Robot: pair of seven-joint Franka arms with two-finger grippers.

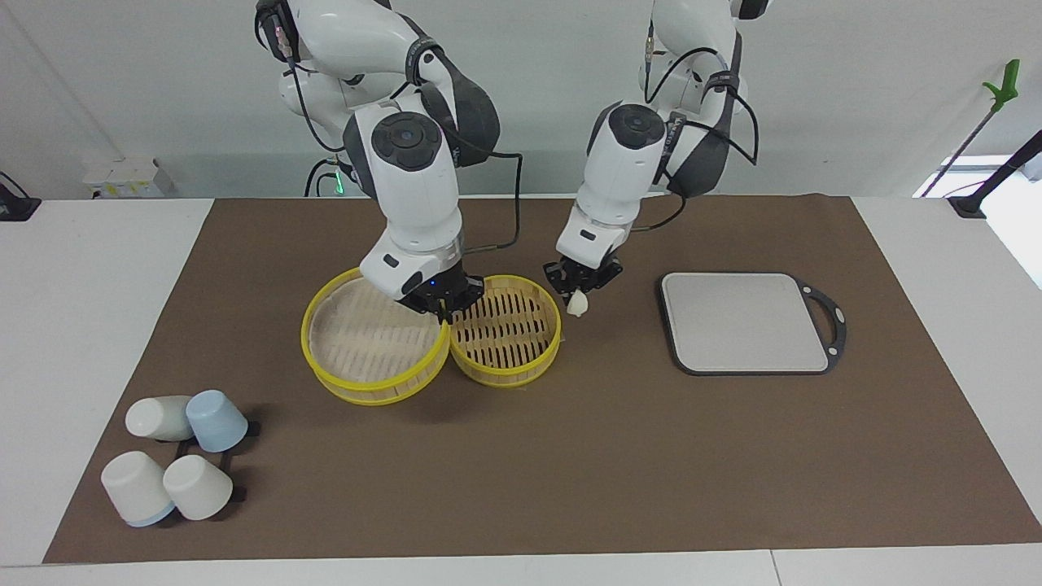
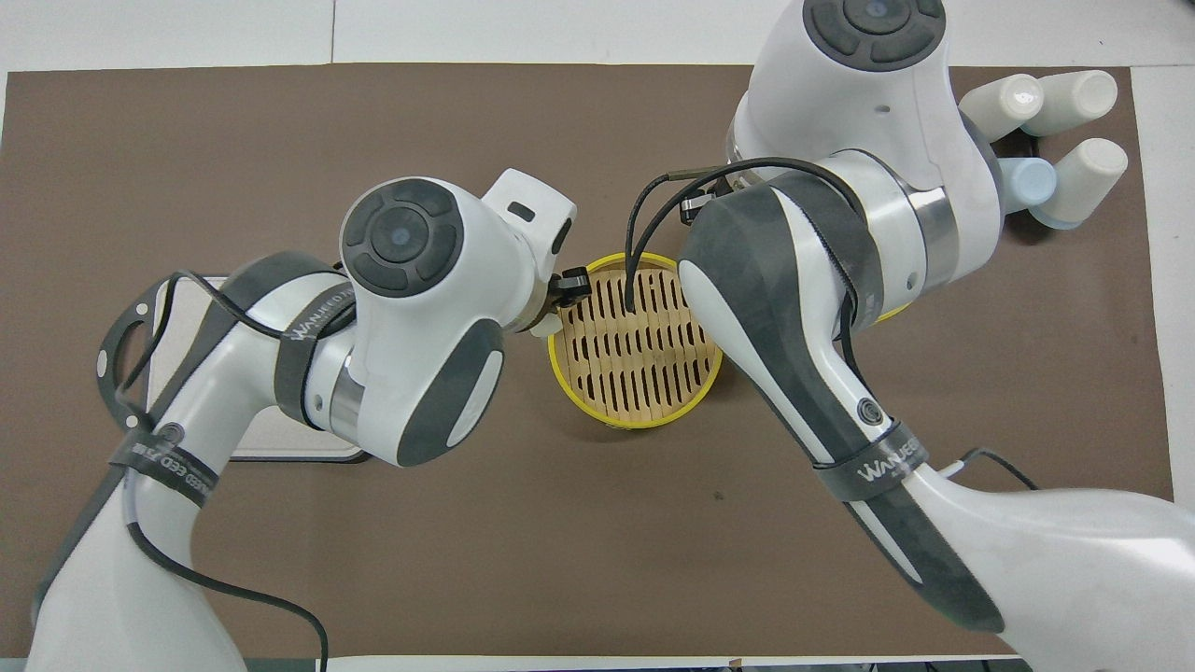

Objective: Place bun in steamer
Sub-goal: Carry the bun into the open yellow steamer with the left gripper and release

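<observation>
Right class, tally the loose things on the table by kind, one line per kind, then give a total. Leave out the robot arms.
Cups: 4 (1 blue, 3 white)
Yellow-rimmed steamer baskets: 2
Bun: 1
Grey board: 1
Total: 8

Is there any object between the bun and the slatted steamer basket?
Nothing visible. The left end effector holds the bun just beside the steamer rim, over the mat. The right end effector grips the tilted lid alongside.
</observation>
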